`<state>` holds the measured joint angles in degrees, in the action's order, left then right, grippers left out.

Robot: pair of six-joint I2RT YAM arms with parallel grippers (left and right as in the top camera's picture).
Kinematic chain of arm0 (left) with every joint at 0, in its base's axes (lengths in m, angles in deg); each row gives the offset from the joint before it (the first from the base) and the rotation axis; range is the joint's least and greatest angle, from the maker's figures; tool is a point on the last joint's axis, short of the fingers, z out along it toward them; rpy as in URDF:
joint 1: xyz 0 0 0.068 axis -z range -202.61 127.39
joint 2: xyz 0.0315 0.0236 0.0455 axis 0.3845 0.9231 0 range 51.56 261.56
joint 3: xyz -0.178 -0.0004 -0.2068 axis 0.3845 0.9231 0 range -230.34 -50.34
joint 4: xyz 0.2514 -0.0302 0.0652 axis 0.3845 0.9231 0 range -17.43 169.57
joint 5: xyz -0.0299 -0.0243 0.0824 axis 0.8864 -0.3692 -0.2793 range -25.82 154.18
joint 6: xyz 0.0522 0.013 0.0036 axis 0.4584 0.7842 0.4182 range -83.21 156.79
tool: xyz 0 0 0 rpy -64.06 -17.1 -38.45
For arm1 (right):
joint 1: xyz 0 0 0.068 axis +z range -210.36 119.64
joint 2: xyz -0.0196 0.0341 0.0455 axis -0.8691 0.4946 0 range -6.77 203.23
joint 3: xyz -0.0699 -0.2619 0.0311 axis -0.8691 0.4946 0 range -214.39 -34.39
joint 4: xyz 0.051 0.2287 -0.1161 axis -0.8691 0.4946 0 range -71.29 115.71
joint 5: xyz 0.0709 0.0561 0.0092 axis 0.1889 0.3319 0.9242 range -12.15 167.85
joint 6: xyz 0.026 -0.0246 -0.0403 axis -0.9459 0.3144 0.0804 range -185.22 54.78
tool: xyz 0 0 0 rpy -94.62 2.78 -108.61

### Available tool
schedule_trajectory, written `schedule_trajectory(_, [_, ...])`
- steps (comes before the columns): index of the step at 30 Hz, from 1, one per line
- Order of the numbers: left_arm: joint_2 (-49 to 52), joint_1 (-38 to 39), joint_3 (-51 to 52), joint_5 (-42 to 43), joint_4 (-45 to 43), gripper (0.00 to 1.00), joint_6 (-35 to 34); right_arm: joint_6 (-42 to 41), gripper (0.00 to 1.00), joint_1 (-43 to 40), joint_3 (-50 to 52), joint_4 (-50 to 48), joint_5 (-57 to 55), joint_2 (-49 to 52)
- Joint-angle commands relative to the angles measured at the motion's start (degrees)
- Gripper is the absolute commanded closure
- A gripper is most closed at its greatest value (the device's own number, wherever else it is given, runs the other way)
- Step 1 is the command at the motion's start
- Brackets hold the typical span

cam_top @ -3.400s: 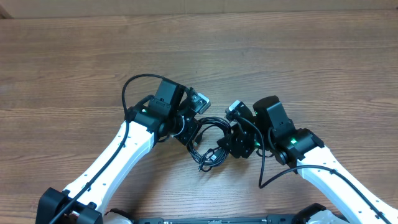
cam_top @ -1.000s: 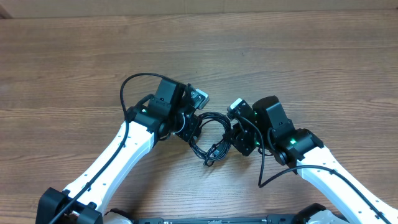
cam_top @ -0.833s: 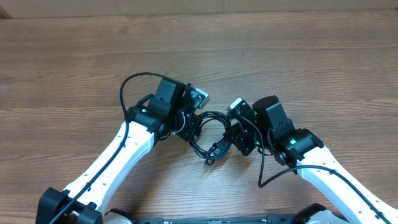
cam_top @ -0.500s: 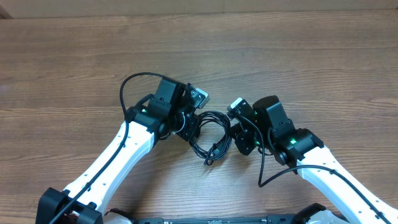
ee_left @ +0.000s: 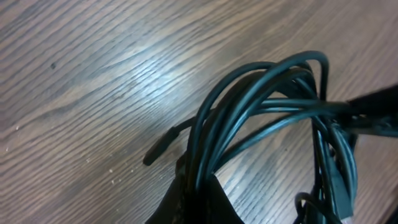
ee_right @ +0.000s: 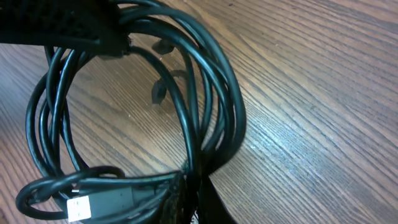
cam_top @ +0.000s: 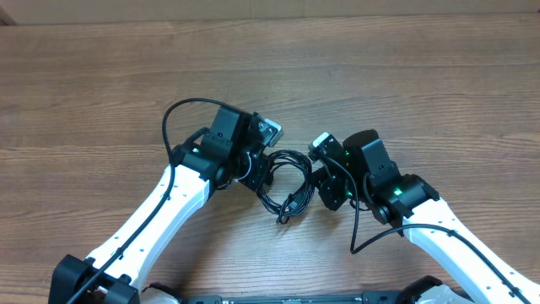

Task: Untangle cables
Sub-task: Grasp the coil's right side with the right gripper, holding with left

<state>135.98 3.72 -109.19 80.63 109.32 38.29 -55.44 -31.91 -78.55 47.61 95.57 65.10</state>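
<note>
Overhead shows the cables coiled near the middle of the worktop, my left tool and right tool each clamped tight on opposite sides, so I judge the next move is a gentle pull apart.

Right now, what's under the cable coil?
Bare wooden table shows through the cable coil, plus one black plug end. Left gripper and right gripper cover the strands they pinch.
</note>
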Motion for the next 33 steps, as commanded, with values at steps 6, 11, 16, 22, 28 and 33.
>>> schedule_trajectory(6, [-0.9, 0.3, -0.5, -8.1, -0.9, 0.96, -9.5, -4.6, 0.96, -0.5, -1.8, -3.8, 6.4, 0.1])
schedule_trajectory(11, [-0.9, 0.3, -0.5, -8.1, -0.8, 0.96, -10.3, -7.5, 0.96, -0.6, -1.8, -4.8, 4.9, 0.1])
schedule_trajectory(16, [-0.9, 0.3, -0.5, -8.5, -0.8, 0.96, -10.6, -12.5, 0.96, -0.6, -1.8, -4.6, -2.3, 0.1])
schedule_trajectory(22, [-0.9, 0.3, -0.5, -13.7, -0.8, 0.96, -17.6, -21.7, 0.96, -0.6, -1.8, -4.2, -11.9, 0.1])
schedule_trajectory(28, [-0.9, 0.3, -0.5, -14.6, -0.8, 0.96, -17.8, -28.0, 0.96, -0.6, -1.8, -3.6, -18.3, 0.1])
schedule_trajectory(33, [-0.9, 0.3, -0.5, -14.5, -0.8, 0.96, -17.8, -27.9, 0.77, -0.5, -1.8, -3.3, -18.3, 0.1])
